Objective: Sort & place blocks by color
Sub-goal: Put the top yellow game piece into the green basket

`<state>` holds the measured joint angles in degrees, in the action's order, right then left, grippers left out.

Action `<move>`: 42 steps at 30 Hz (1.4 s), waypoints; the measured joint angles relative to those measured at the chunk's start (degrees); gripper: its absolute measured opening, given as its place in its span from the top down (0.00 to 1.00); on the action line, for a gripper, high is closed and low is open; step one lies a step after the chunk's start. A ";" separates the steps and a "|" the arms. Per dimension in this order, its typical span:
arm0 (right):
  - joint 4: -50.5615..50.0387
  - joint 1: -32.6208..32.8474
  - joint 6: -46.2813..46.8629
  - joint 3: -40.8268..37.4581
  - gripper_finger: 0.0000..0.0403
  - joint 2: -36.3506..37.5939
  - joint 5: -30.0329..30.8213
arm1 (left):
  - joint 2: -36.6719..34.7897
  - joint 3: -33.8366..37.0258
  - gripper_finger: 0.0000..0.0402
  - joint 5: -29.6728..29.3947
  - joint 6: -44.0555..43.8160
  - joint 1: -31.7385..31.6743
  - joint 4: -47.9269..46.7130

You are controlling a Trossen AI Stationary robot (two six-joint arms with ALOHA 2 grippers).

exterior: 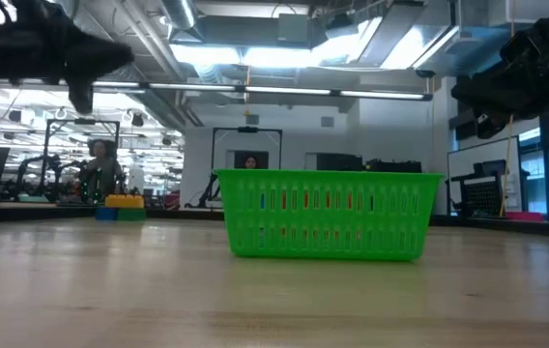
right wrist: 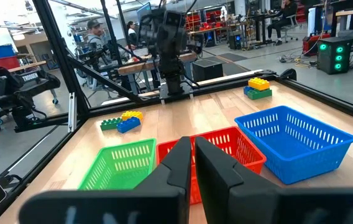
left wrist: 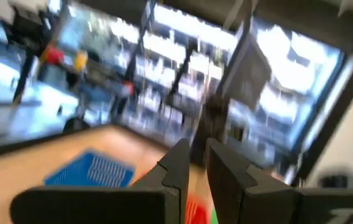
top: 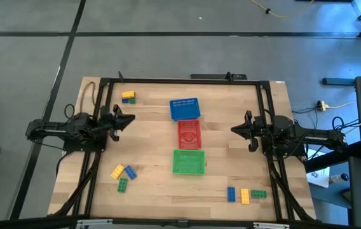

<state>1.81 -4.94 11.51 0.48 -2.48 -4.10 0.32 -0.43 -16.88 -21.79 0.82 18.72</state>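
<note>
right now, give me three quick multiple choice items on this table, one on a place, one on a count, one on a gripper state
1. Which basket lies between the other two?
A. blue
B. red
C. green

2. How many separate clusters of blocks are on the table?
A. one
B. two
C. three

3. What is the right gripper holding?
A. nothing
B. a yellow block
C. a basket

Answers:
1 B: the red basket lies between the blue basket and the green basket.
2 C: blocks lie in clusters at three table corners.
3 A: the right gripper is shut, raised and empty.
</note>
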 joint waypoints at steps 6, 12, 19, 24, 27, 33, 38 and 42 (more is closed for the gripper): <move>-0.01 0.01 -0.02 0.01 0.94 0.00 -0.02 | 3.82 -7.11 0.88 -3.88 2.00 -0.04 3.65; 0.00 0.00 0.00 0.01 0.94 -0.01 -0.01 | 14.03 -20.51 0.88 -5.01 7.81 -0.04 -4.03; 0.01 0.01 0.00 0.01 0.94 0.00 0.00 | 24.10 -34.83 0.79 -5.04 10.85 -0.04 -20.77; 0.00 0.00 0.00 0.01 0.94 0.00 -0.01 | 26.99 -37.51 0.68 -4.92 10.39 -0.04 -23.78; -0.01 -0.01 0.00 0.01 0.94 -0.02 0.00 | 27.60 -37.51 0.61 -3.42 8.86 -0.04 -23.90; -0.01 0.01 -0.02 0.01 0.94 0.00 0.00 | 27.60 -37.55 0.49 -2.47 8.36 -0.04 -23.93; -0.01 0.00 0.00 0.01 0.94 0.00 -0.02 | 27.74 -37.55 0.46 -3.77 8.29 -0.04 -23.92; -0.01 0.01 0.00 0.01 0.94 0.00 -0.02 | 29.63 -37.59 0.46 -5.66 7.16 -0.02 -24.04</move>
<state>1.81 -4.93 11.51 0.49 -2.48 -4.12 29.95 -38.02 -22.54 -14.63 0.80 -5.32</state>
